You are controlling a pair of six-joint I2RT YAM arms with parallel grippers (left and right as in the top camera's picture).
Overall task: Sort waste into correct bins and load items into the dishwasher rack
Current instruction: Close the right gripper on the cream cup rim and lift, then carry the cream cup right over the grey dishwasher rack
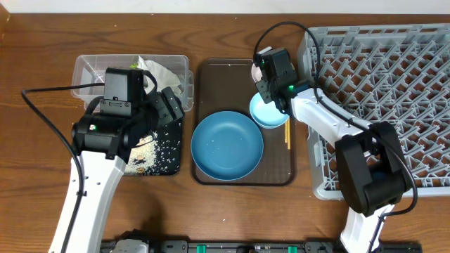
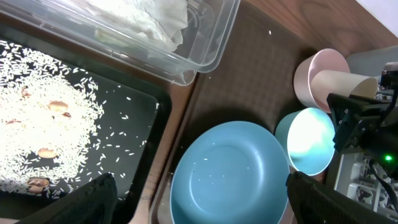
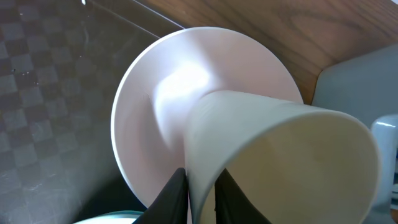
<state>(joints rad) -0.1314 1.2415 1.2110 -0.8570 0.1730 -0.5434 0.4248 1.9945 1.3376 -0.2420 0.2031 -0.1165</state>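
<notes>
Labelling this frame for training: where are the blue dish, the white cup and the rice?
blue dish (image 1: 227, 146): overhead view, centre of its inside.
white cup (image 3: 280, 158): right wrist view, its side wall.
rice (image 2: 37, 81): left wrist view, middle of the heap.

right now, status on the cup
Left gripper open, empty. Right gripper shut on cup rim. Cup on its side in pink bowl, not yet in rack. Light-blue bowl close beside.
</notes>
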